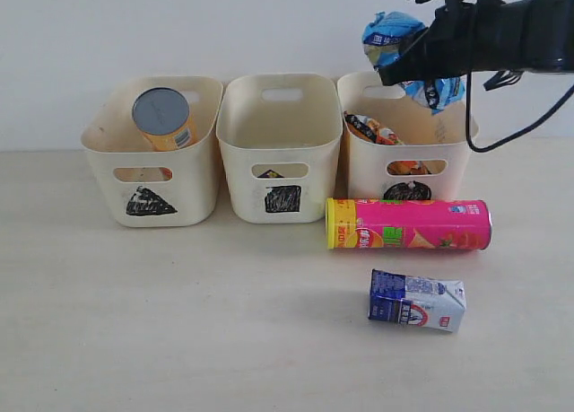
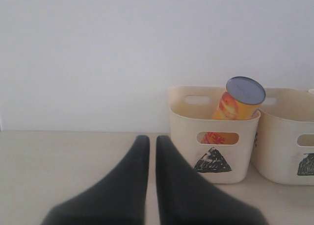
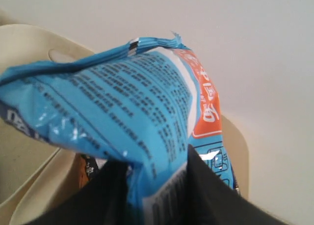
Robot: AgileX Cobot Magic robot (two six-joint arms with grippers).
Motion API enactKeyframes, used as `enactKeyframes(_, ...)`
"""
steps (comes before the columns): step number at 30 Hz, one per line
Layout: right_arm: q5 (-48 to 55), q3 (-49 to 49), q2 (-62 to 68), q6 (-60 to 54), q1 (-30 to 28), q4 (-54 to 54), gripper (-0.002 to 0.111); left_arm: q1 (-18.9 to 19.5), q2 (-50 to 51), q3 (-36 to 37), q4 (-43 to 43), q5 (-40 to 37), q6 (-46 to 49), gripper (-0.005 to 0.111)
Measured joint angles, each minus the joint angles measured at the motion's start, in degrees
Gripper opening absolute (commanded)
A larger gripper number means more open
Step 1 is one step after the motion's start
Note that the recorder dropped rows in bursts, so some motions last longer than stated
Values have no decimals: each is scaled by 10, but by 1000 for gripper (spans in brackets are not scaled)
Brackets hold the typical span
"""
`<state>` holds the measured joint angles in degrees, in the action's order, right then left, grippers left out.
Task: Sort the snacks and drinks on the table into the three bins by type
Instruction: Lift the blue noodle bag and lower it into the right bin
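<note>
My right gripper (image 1: 421, 64) hangs above the circle bin (image 1: 448, 161), shut on the blue noodle packet (image 1: 392, 33). The wrist view shows the packet (image 3: 122, 102) pinched between the gripper (image 3: 154, 160) fingers, over the bin's rim (image 3: 239, 151). The orange-black packet (image 1: 372, 129) lies inside that bin. The yellow-orange tube (image 1: 163, 118) leans in the triangle bin (image 1: 193, 183). The pink tube (image 1: 408, 224) lies on its side on the table (image 1: 179, 322), with the blue-and-white carton (image 1: 417, 301) in front of it. My left gripper (image 2: 152, 142) is shut and holds nothing, left of the triangle bin (image 2: 186, 132).
The square bin (image 1: 242, 161) stands in the middle; something dark shows through its handle hole and I cannot tell what it is. A black cable (image 1: 516, 129) droops from the right arm in front of the circle bin. A white wall backs the table.
</note>
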<state>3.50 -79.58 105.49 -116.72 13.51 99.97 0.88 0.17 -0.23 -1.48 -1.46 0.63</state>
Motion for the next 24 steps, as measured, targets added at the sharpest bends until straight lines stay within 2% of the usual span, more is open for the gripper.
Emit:
enactKeyframes(7, -13, -66, 77, 25, 0, 0, 0, 0, 0, 0, 0, 0, 0, 4)
enactKeyframes(9, -29, -79, 97, 35, 0, 0, 4, 0, 0, 0, 0, 0, 0, 4)
enactKeyframes(12, -42, -84, 114, 42, 0, 0, 22, 0, 0, 0, 0, 0, 0, 4)
enactKeyframes(15, -43, -88, 122, 46, 0, 0, 50, 0, 0, 0, 0, 0, 0, 4)
enactKeyframes(17, -45, -90, 124, 47, 0, 0, 63, 0, 0, 0, 0, 0, 0, 4)
enactKeyframes(20, -46, -93, 124, 47, 0, 0, 71, 0, 0, 0, 0, 0, 0, 4)
enactKeyframes(24, -46, -93, 124, 49, 0, 0, 70, 0, 0, 0, 0, 0, 0, 4)
